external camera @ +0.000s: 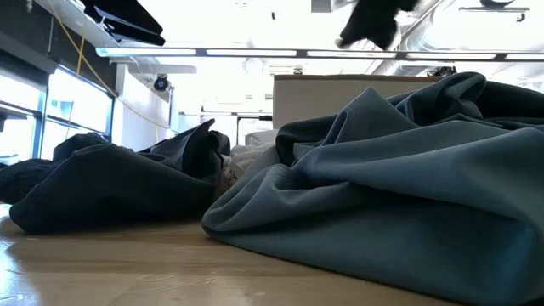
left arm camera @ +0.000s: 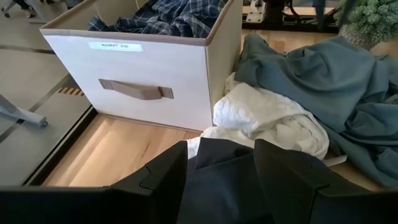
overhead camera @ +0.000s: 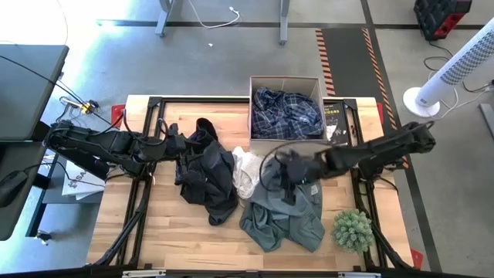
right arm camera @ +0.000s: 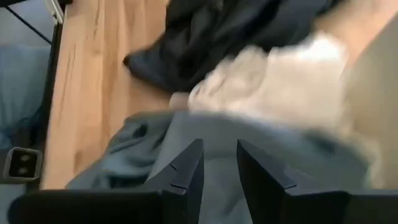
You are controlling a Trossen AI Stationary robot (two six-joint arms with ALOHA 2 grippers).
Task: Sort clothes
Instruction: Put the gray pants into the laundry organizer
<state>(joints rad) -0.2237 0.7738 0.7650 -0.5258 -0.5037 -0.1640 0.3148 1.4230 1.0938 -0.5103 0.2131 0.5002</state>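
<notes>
A blue-and-white plaid fabric shirt (overhead camera: 287, 113) lies inside the open white fabric storage box (overhead camera: 285, 80) at the far middle edge of the light wooden table (overhead camera: 162, 224). In front of the box, a crumpled white cloth garment (overhead camera: 245, 171) lies between a black fabric garment (overhead camera: 207, 174) on its left and a dark grey-green fabric garment (overhead camera: 284, 218) on its right. A small spiky green plant (overhead camera: 353, 230) stands just right of the grey-green garment.

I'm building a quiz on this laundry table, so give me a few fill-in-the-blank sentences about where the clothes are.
1. The plaid shirt lies inside the ____.
2. The white garment lies between the black garment and the ____ garment.
3. The spiky plant stands at the table's ____ front corner.
4. The right gripper is above the ____ garment.

Missing words: box; grey-green; right; grey-green
</notes>
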